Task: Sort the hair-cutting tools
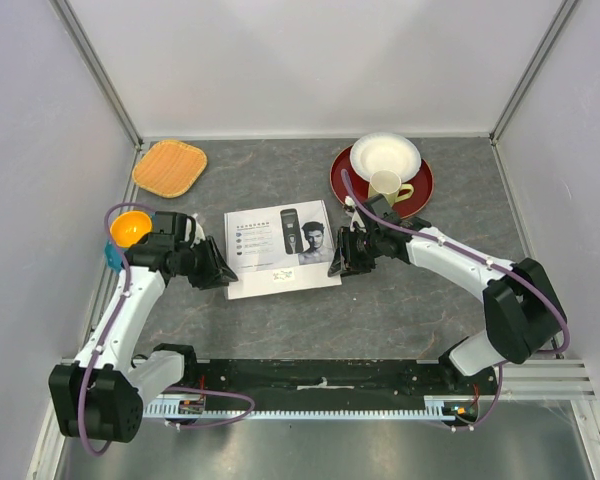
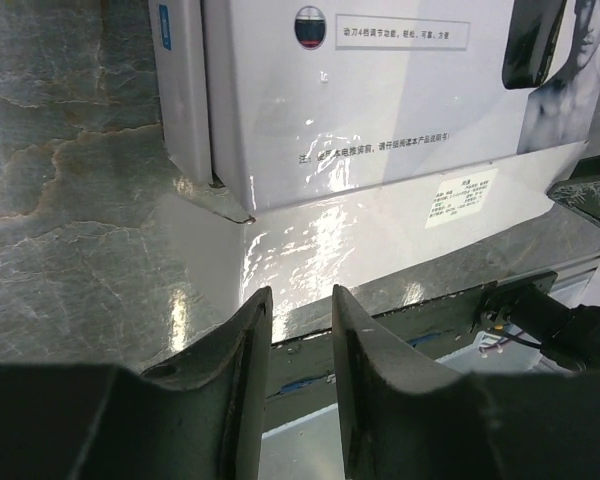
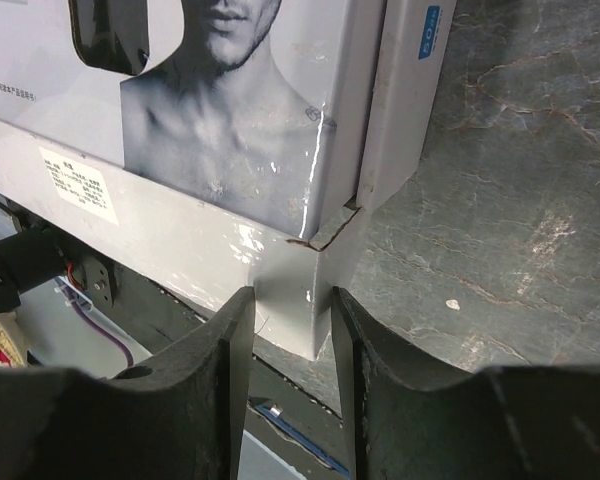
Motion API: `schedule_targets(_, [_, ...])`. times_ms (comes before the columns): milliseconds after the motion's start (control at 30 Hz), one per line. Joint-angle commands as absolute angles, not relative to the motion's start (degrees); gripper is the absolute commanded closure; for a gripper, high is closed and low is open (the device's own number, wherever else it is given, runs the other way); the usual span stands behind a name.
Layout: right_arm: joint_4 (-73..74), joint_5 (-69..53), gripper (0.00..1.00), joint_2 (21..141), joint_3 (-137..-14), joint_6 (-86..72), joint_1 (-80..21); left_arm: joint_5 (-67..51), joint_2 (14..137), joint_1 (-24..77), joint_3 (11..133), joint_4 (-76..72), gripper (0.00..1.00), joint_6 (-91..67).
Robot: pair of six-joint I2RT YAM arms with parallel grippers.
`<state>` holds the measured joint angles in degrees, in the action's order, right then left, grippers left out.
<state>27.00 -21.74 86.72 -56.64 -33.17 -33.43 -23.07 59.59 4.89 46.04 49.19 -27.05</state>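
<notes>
Where the tools lie: none of the hair-cutting tools shows in any view. They are judged to be inside the white box (image 1: 280, 250), which lies flat and shut at mid-table between the two arms.
Front flap (image 2: 380, 230): folded out above the table (image 1: 410, 290), toward the arm bases. A small tear (image 3: 325, 235) shows at its right hinge corner.
Left gripper (image 2: 300, 295): fingers part open with a narrow gap and nothing between them. It sits well above the table at the flap's left near corner.
Right gripper (image 3: 290, 295): fingers part open, straddling the flap's right near corner. Whether either pad touches the card cannot be told from this angle.
Risk, tearing: a pull on the right corner would likely lengthen the existing tear.
Risk, sliding: the card is glossy and looks light, so a push from one side alone could skid or turn the box.
Risk, spill: if one side is raised ahead of the other, the contents may tip out unsorted.
Risk, neighbours: the red plate (image 1: 416, 192) with its mug (image 1: 388, 186) stands just behind the right arm, where an elbow swing could strike it.
Printing: the lid carries a picture of a black clipper and a bare-shouldered man, with lines of Chinese characters. The flap has a white sticker of fine print, and each side wall has a small blue tag. No brand name is legible.
</notes>
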Motion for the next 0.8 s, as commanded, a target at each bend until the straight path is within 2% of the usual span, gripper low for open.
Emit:
schedule_targets(0, [25.5, -23.1, 0.57, 84.4, -57.6, -34.1, -34.1, -25.8, 58.2, 5.3, 48.8, 49.4, 0.63, -27.0])
schedule_targets(133, [25.5, -23.1, 0.56, 84.2, -57.7, -34.3, -34.2, -20.7, 58.4, 5.3, 49.7, 51.3, 0.63, -26.2])
schedule_targets(233, [25.4, -23.1, 0.56, 84.3, -57.5, -34.3, -34.3, -16.8, 58.3, 5.3, 50.0, 52.5, 0.59, -26.4])
schedule_targets(500, [25.0, -22.7, 0.55, 84.8, -57.0, -34.3, -34.3, -20.6, 60.1, 5.4, 46.0, 47.9, 0.54, -27.6])
schedule_targets(633, [25.0, -22.8, 0.55, 84.9, -57.0, -34.2, -34.3, -22.1, 61.4, 5.6, 44.6, 46.1, 0.56, -28.0])
schedule_targets(767, [25.0, -22.4, 0.56, 85.1, -56.7, -34.2, -34.4, -22.2, 61.8, 5.9, 44.2, 45.9, 0.64, -27.9])
